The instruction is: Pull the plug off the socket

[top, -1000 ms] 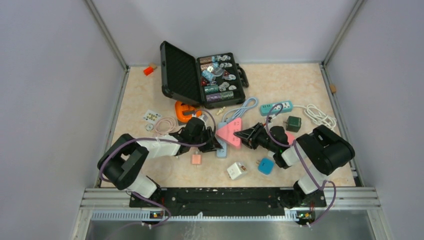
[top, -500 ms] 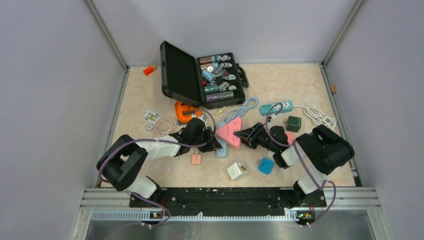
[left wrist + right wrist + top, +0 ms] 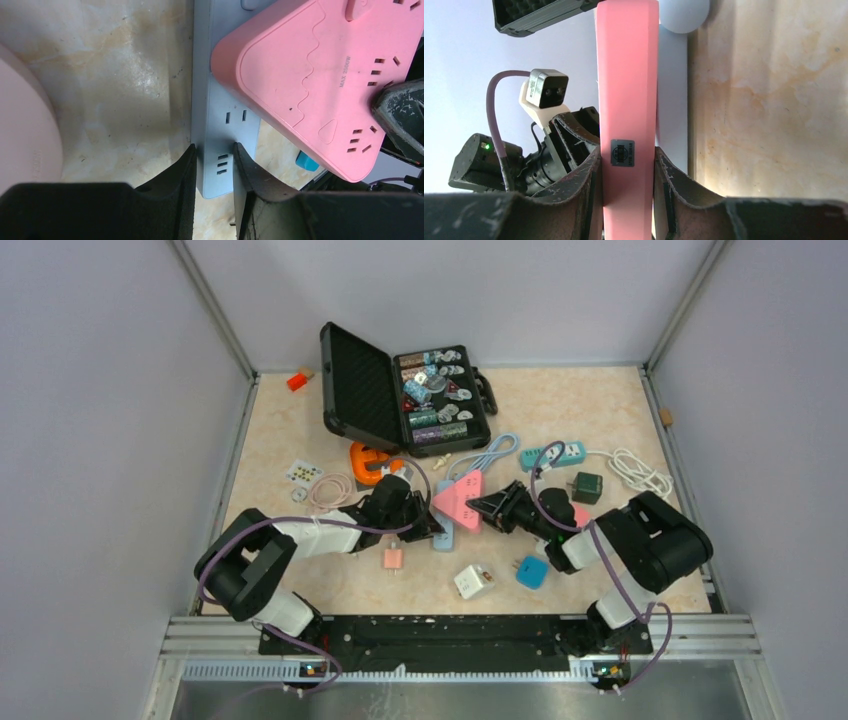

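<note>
**Two claws at work, and the pink block begins to move**

On the left side, the left gripper [image 3: 214,150] is closed on the near end of the pale blue plastic power strip [image 3: 225,115], one finger pressed on each long edge. It holds the strip flat on the beige marbled table top [image 3: 120,75]. Compared with one second ago its fingers are a little tighter, and the arm is almost in the same place.

In the middle sits the pink triangular plastic socket block [image 3: 458,502], which is plugged into the face of the strip. In the last second it has shifted a small way toward the far side of the table, and its far corner now points more to the open black case. In the left wrist view the block covers the far part of the strip and seems raised above it. The pins are hidden, so I cannot tell if they are already out.

On the right side, the right gripper [image 3: 478,506] is clamped on the two flat faces of the pink block, near the middle of one side, as the right wrist view shows. It has moved together with the block.

My judgement is that the pull has started, but the block is not yet free. The next move should continue the pull straight away from the strip while the left claw keeps it down. If the pull is too oblique, the pins may jam.
</note>
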`<state>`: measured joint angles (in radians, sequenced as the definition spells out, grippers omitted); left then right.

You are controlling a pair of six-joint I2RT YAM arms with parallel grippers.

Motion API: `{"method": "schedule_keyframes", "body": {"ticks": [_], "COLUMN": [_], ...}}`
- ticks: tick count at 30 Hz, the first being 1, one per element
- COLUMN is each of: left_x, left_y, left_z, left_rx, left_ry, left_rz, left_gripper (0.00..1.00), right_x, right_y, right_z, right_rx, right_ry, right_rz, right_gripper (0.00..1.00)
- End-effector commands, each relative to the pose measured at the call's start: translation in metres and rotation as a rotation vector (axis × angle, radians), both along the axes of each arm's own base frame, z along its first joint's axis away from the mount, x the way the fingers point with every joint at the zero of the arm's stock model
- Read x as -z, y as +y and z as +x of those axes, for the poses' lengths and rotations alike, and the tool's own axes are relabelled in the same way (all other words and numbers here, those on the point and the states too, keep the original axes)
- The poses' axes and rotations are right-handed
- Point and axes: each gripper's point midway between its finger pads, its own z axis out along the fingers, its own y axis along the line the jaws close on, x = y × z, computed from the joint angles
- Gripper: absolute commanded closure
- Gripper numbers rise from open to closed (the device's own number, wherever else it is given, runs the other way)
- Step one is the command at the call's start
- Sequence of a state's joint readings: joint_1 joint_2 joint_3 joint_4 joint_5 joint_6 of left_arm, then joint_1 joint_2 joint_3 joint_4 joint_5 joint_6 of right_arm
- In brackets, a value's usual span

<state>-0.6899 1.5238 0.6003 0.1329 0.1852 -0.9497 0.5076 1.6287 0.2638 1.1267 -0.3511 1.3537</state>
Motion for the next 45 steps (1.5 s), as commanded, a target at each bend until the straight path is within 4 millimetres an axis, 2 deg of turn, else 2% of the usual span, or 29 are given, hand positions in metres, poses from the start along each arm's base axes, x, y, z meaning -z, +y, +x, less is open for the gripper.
{"method": "schedule_keyframes", "body": {"ticks": [1,3,5,12,19,26,30,35,40,45], "left_x": [0.077,0.076,0.076,0.076,0.076,0.072,0.065,0.048,0.013,-0.026], "left_y": [0.073,0.073,0.073,0.072,0.073,0.071,0.067,0.056,0.033,0.017], "left_z": [-0.038,-0.038,-0.038,-0.037,-0.037,-0.034,-0.030,-0.022,-0.004,0.016], "left_rx": [-0.070,-0.069,-0.067,-0.066,-0.066,-0.061,-0.054,-0.013,0.062,0.099], "left_ry": [0.166,0.166,0.166,0.167,0.167,0.151,0.127,0.074,-0.013,-0.106], "left_rz": [0.355,0.355,0.356,0.358,0.360,0.352,0.337,0.296,0.229,0.197], "left_gripper": [0.70,0.70,0.70,0.71,0.71,0.71,0.70,0.66,0.54,0.46], "right_x": [-0.127,-0.111,-0.103,-0.125,-0.144,-0.142,-0.139,-0.131,-0.109,-0.074], "right_y": [0.027,0.027,0.025,0.025,0.021,0.017,0.011,-0.009,-0.042,-0.065], "right_z": [-0.002,0.002,0.003,0.000,0.002,0.003,0.006,0.010,0.007,-0.008], "right_rx": [-0.144,-0.151,-0.156,-0.146,-0.088,-0.060,-0.031,0.041,0.112,0.120], "right_ry": [-0.468,-0.471,-0.478,-0.479,-0.378,-0.359,-0.370,-0.379,-0.301,-0.173], "right_rz": [0.152,0.046,-0.018,0.052,0.189,0.189,0.119,-0.100,-0.344,-0.498], "right_gripper": [1.00,1.00,1.00,1.00,1.00,1.00,1.00,1.00,1.00,1.00]}}
